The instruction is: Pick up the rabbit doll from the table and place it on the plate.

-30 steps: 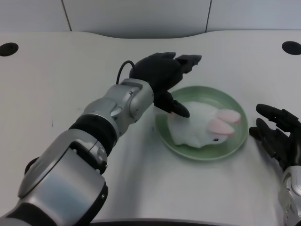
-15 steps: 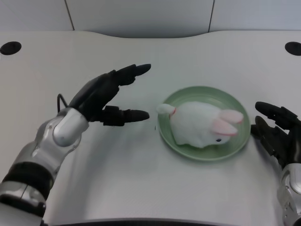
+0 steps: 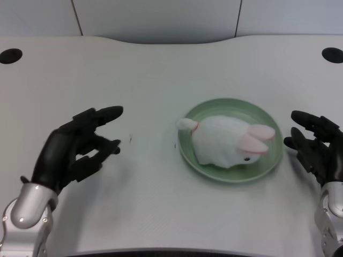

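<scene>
Pale green, the plate point(image 3: 231, 140) sits on the white tabletop point(image 3: 161, 59) a little right of centre, and the rabbit doll point(image 3: 228, 140) lies on it, a soft white body with pink ears turned toward the plate's right side and a small tail poking out over the left rim. There seems to be a thin pink band near the tail, though it is too small to be sure. The left hand point(image 3: 75, 150) hangs over the tabletop at the left, well apart from the plate, its black fingers spread and slightly curled with nothing between them. Its silver forearm point(image 3: 24, 225) runs off the bottom left corner. Two dark round holes point(image 3: 10, 55) mark the tabletop's far corners, and grey wall panels point(image 3: 161, 16) stand behind its curved back edge.
</scene>
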